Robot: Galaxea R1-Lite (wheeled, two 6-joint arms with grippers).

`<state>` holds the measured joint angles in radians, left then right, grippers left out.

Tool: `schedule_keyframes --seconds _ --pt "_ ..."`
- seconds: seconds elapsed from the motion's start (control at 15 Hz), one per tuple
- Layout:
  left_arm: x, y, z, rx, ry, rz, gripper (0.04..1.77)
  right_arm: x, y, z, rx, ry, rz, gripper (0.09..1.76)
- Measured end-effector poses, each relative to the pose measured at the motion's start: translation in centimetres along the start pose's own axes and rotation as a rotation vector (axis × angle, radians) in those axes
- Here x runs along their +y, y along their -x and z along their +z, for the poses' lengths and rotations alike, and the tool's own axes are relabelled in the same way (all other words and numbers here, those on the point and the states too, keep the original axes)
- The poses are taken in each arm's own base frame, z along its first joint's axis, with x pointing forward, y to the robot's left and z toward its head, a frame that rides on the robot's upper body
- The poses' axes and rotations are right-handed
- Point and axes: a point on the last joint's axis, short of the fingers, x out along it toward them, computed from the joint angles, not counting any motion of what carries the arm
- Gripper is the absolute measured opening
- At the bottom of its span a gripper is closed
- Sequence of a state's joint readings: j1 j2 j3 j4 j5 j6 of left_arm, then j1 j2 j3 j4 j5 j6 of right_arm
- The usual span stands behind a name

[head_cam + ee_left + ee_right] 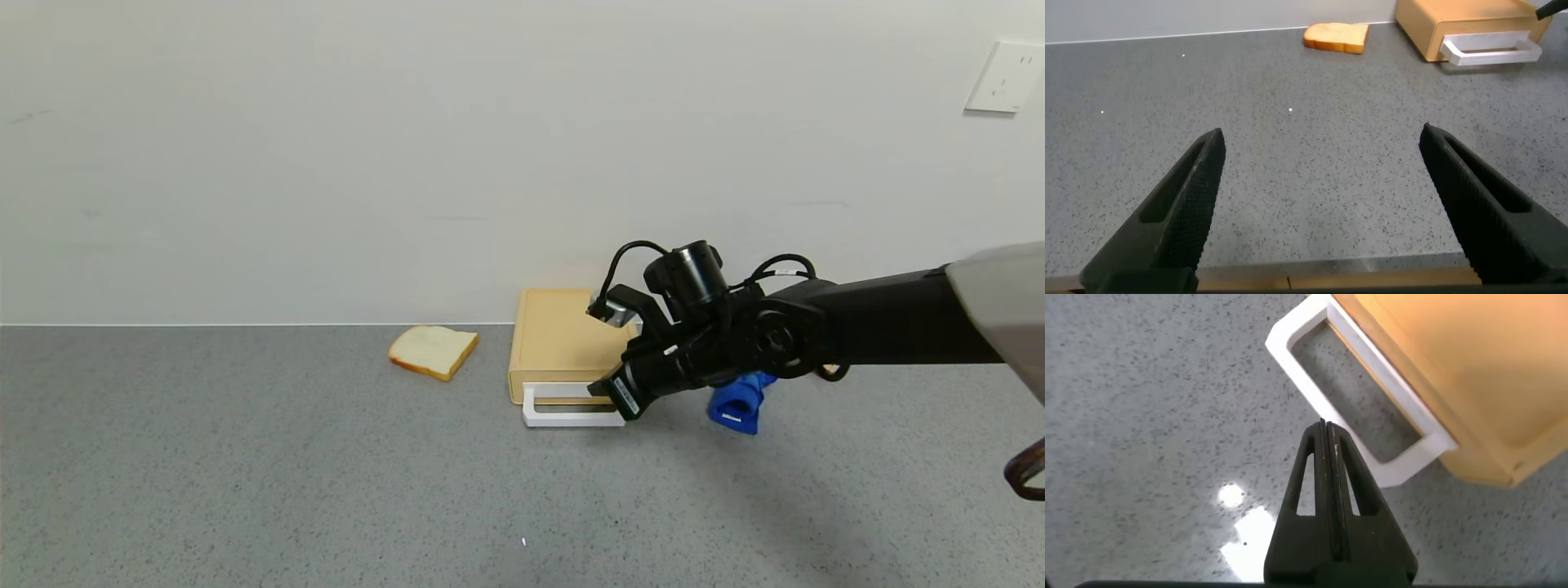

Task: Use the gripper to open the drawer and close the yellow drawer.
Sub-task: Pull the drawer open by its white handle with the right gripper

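Yellow drawer (559,343) sitting nearly closed; right claw (1327,437), pinched empty, hovering at its white handle's (1360,400) six o'clock; left claw (1319,204) gaping wide.

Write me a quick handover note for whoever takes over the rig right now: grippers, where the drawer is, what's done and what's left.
Right gripper: jaws shut, empty, tip at the white handle of the yellow drawer, not hooked through it as far as can be seen.
Left gripper: jaws open, empty, idle above the grey counter, away from the drawer.
Drawer looks shut or nearly shut.
Left to do: pull it open by the handle, then push it closed.
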<state>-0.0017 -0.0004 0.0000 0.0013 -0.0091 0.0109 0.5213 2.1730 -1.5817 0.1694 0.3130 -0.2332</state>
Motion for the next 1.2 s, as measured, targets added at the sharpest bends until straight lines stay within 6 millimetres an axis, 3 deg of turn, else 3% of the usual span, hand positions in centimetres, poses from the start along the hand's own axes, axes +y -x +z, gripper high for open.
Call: schedule_keyframes --seconds 0.53,1.2 --pt "0.0 0.0 0.0 0.0 0.0 0.0 1.72 -1.0 -2.5 0.5 0.087 0.121 0.045 0.11" --pt "0.0 0.0 0.0 0.0 0.0 0.0 1.72 -1.8 -4.6 0.4 0.252 0.16 -0.128 0.11"
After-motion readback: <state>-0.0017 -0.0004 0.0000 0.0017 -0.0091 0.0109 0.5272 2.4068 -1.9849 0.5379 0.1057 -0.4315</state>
